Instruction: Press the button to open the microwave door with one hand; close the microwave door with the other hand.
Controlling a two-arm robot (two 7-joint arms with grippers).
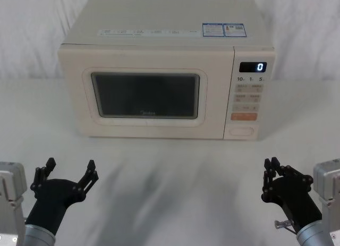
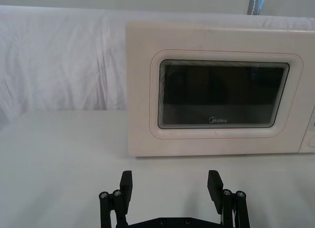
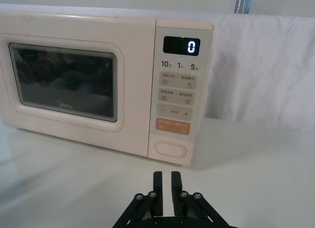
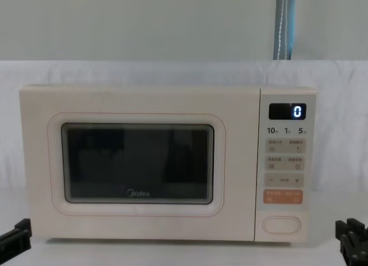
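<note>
The cream microwave (image 1: 159,54) stands at the back of the white table with its door (image 1: 146,94) shut flush; the dark window and Midea logo face me. Its display reads 0. At the bottom of the control panel sits the pill-shaped button (image 1: 241,131), also seen as button (image 3: 170,149) and button (image 4: 282,224). My left gripper (image 1: 70,171) rests low at the front left, open, fingers spread wide with nothing between them, facing the door (image 2: 221,97). My right gripper (image 1: 273,168) is at the front right, shut, its tips (image 3: 166,181) nearly together, a short way before the button.
A white cloth backdrop (image 2: 59,65) hangs behind the microwave. An orange rectangular button (image 3: 173,126) lies just above the big one, with small cream keys higher on the panel. Bare table (image 1: 170,171) lies between the grippers and the microwave.
</note>
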